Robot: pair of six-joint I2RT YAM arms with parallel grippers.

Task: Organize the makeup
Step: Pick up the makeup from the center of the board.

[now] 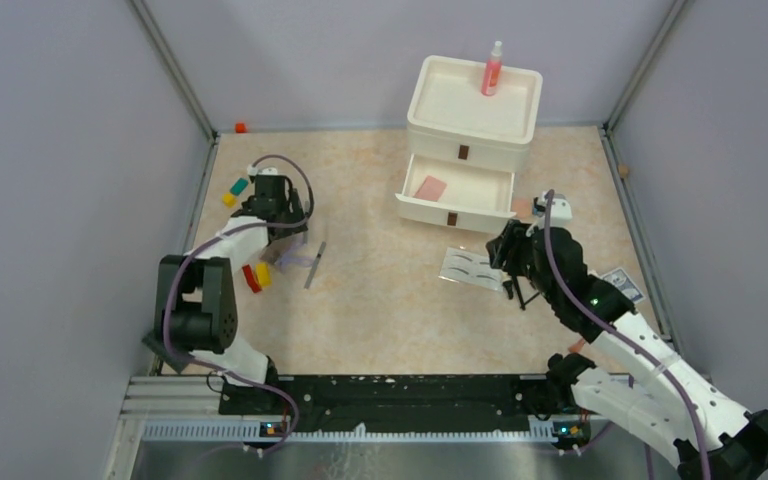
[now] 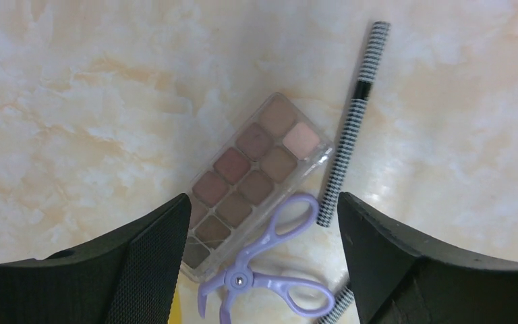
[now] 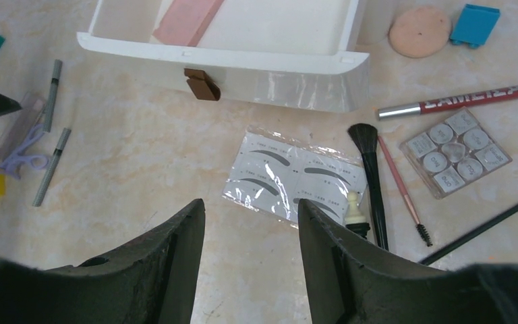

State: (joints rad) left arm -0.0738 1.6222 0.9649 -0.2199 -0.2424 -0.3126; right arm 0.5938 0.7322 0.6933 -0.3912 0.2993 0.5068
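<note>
My left gripper [image 2: 263,202] is open and empty. It hovers low over a clear eyeshadow palette [image 2: 256,172], a purple scissor-handled tool [image 2: 270,270] and a checkered pencil [image 2: 354,115]. My right gripper [image 3: 251,216] is open and empty, at the right end of the white eyebrow card [image 3: 293,177]. A pink pad [image 3: 187,20] lies in the open drawer [image 3: 243,64]. The pink spray bottle [image 1: 492,68] stands on top of the drawer unit. Right of the card lie a black brush [image 3: 369,175], a red-and-silver tube [image 3: 455,101], a clear palette [image 3: 455,152] and a peach sponge [image 3: 419,30].
The white drawer unit [image 1: 472,130] stands at the back centre. Teal and yellow toy blocks [image 1: 234,190] and red and yellow blocks [image 1: 256,276] flank the left arm. A blue block [image 3: 473,25] lies by the sponge. Grey walls enclose the table.
</note>
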